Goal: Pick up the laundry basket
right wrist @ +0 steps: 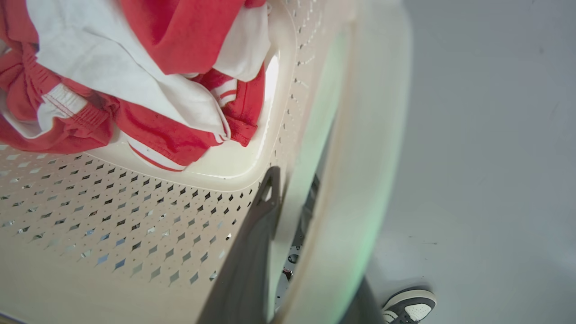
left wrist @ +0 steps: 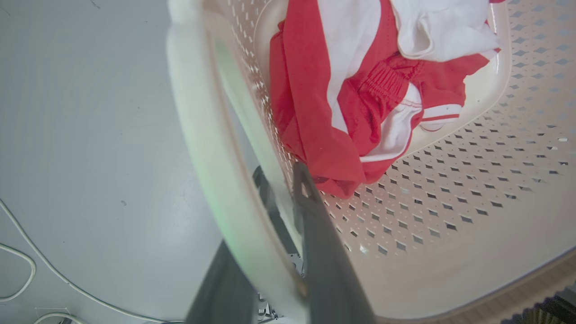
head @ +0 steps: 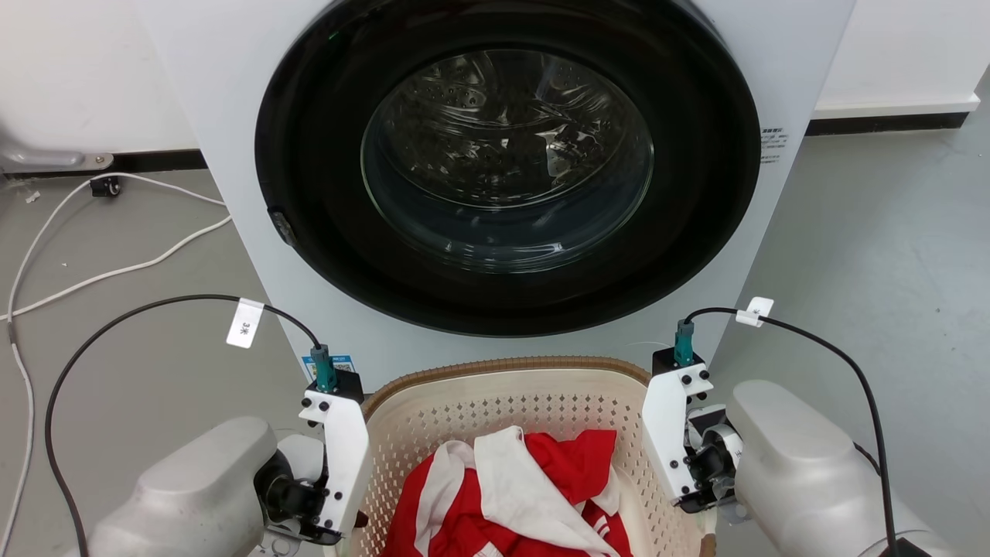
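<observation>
White washer [head: 506, 166] ahead, white cables [head: 116, 271] on the grey floor [head: 866, 255], seemingly a sneaker [right wrist: 410, 306]

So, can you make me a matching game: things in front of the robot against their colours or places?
1 laundry basket
2 clothes
3 washer door
4 cable

A red and white
B lying on the floor
C cream, brown rim
D round glass, black ring

Pairs: 1-C, 2-A, 3-D, 4-B.

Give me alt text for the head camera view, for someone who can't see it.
A cream laundry basket of red and white clothes stands in front of a white front-loading washer, with the left gripper and right gripper at its two sides.
</observation>
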Available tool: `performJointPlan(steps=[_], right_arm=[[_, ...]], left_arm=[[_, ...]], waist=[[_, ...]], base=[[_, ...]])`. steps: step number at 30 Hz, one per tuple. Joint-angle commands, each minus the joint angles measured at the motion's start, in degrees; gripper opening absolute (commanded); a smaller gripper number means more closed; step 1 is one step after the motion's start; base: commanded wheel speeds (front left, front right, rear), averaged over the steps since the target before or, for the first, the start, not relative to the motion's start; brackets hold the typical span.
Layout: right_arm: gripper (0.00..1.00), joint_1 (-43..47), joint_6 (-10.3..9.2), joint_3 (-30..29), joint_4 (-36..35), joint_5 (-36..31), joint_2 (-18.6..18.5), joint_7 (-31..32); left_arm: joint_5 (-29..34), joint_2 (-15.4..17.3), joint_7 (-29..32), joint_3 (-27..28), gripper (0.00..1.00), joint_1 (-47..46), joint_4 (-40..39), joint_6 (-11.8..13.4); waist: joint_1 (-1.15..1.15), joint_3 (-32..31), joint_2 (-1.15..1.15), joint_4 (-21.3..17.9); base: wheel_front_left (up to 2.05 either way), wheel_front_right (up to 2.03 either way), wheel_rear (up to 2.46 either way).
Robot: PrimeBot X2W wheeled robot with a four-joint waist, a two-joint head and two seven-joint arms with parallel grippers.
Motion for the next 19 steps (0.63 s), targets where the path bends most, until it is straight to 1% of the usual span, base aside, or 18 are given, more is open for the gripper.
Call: performJointPlan(steps=[1, 19], right_arm=[[0.0, -1.4, 0.28, 0.4, -0.3, -0.1, 0.2, -0.2], [0.0, -1.6, 0.28, 1.6, 0.6, 2.0, 0.2, -1.0]], left_arm=[[0.0, -0.6, 0.1, -0.3, 0.0, 0.2, -0.4, -0.8], [0.0, -0.6, 0.3, -0.3, 0.0, -0.1, 0.0, -0.8]], waist=[[0.0, 0.0, 0.0, 0.0], [0.0, 0.1, 0.0, -0.3]], base=[[0.0, 0.0, 0.0], [0.0, 0.0, 0.0]])
